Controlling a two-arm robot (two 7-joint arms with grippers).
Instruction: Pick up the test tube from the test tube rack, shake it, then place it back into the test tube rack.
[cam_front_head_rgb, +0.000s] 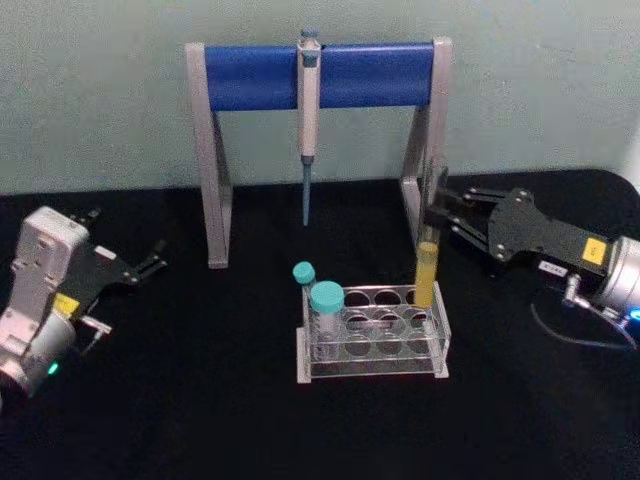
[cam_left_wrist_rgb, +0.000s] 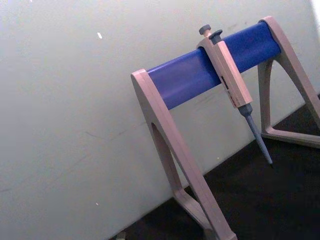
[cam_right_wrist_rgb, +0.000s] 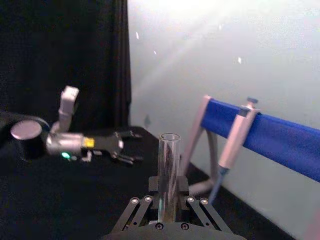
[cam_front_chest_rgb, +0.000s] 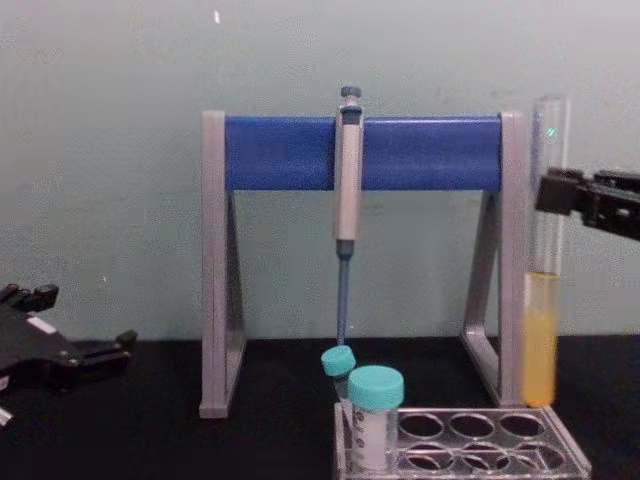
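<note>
The test tube (cam_front_head_rgb: 427, 272) is a long clear glass tube with yellow liquid in its lower part. It stands upright over the back right corner of the test tube rack (cam_front_head_rgb: 375, 352). My right gripper (cam_front_head_rgb: 437, 215) is shut on its upper part, reaching in from the right. In the chest view the test tube (cam_front_chest_rgb: 545, 330) has its rounded bottom about level with the top plate of the rack (cam_front_chest_rgb: 470, 442). The right wrist view shows the tube's (cam_right_wrist_rgb: 169, 165) open mouth rising between the gripper's fingers (cam_right_wrist_rgb: 150, 187). My left gripper (cam_front_head_rgb: 150, 262) rests open at the far left, nothing in it.
A grey-and-blue pipette stand (cam_front_head_rgb: 320, 75) stands behind the rack, with a pipette (cam_front_head_rgb: 308, 110) hanging from its bar. Two teal-capped tubes (cam_front_head_rgb: 326, 300) sit in the rack's left holes. The stand's right leg (cam_front_head_rgb: 425, 180) is close behind the held tube.
</note>
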